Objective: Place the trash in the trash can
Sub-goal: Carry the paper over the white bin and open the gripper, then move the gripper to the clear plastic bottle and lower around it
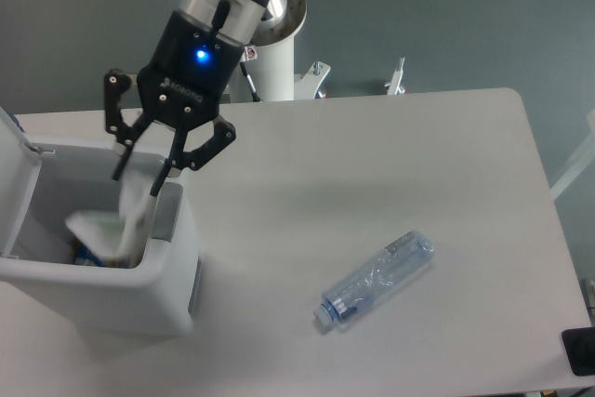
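Observation:
The trash can (110, 297) stands at the table's left with its lid (13, 133) swung up. My gripper (139, 180) hangs over the can's right rim, fingers spread open. Just below the fingertips, the crumpled white paper carton (110, 227) with green marks sits inside the can's opening, free of the fingers. The crushed clear bluish plastic bottle (376, 279) lies on the table to the right, far from the gripper.
A blue and yellow item (85, 255) lies at the bottom of the can, partly hidden by the carton. The arm's white base post (275, 62) stands behind the table's far edge. A dark object (580, 350) sits at the table's right front corner.

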